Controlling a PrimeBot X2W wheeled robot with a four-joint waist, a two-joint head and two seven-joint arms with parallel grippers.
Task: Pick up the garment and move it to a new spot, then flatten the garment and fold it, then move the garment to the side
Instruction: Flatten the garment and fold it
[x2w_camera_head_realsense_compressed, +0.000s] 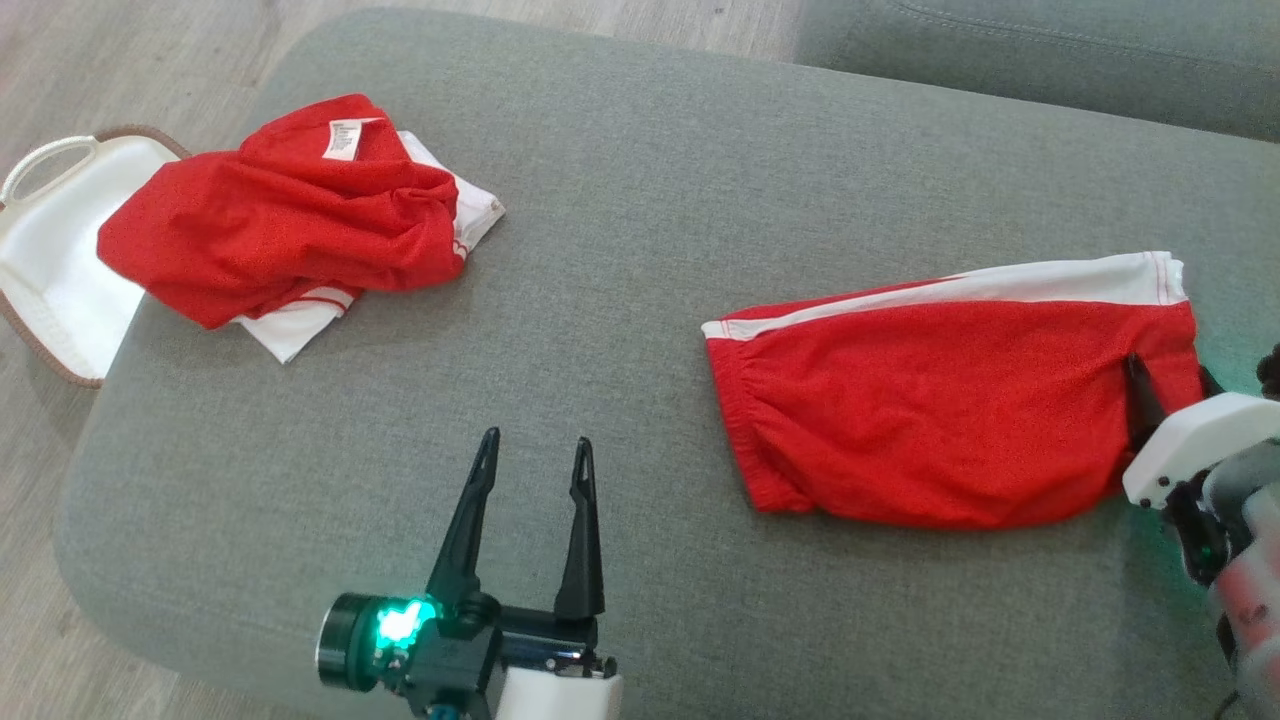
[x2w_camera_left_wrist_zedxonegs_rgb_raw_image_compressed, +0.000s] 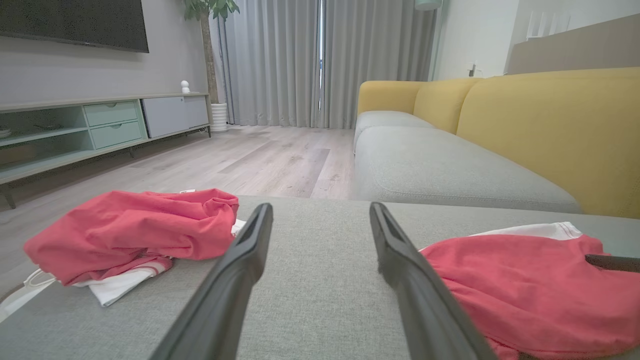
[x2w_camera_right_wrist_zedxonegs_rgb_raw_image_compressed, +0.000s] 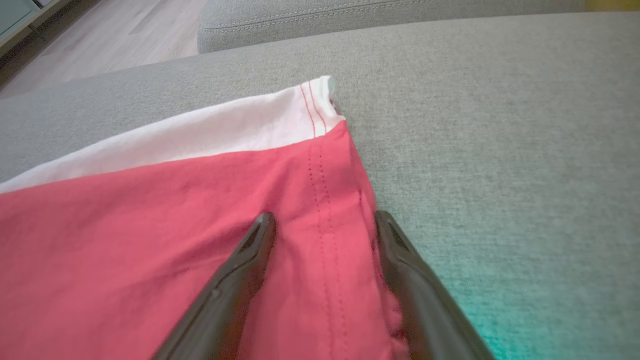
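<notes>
Black tapered fingers (x2w_camera_head_realsense_compressed: 462, 545), white wrist housings (x2w_camera_head_realsense_compressed: 1195, 440), green light (x2w_camera_head_realsense_compressed: 400, 622)

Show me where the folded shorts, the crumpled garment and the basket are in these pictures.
Folded shorts (x2w_camera_head_realsense_compressed: 940, 410): head view, middle of the red panel.
Crumpled garment (x2w_camera_head_realsense_compressed: 270, 235): head view, middle of the red heap.
Basket (x2w_camera_head_realsense_compressed: 50, 270): head view, bare white inside.

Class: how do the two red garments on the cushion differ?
The left garment is bunched in a heap; the right garment lies flat. The left garment overhangs the cushion edge above a white basket; the right garment lies wholly on it. The right gripper is at the right garment's hem; the left garment is untouched. Both are red with white trim.
</notes>
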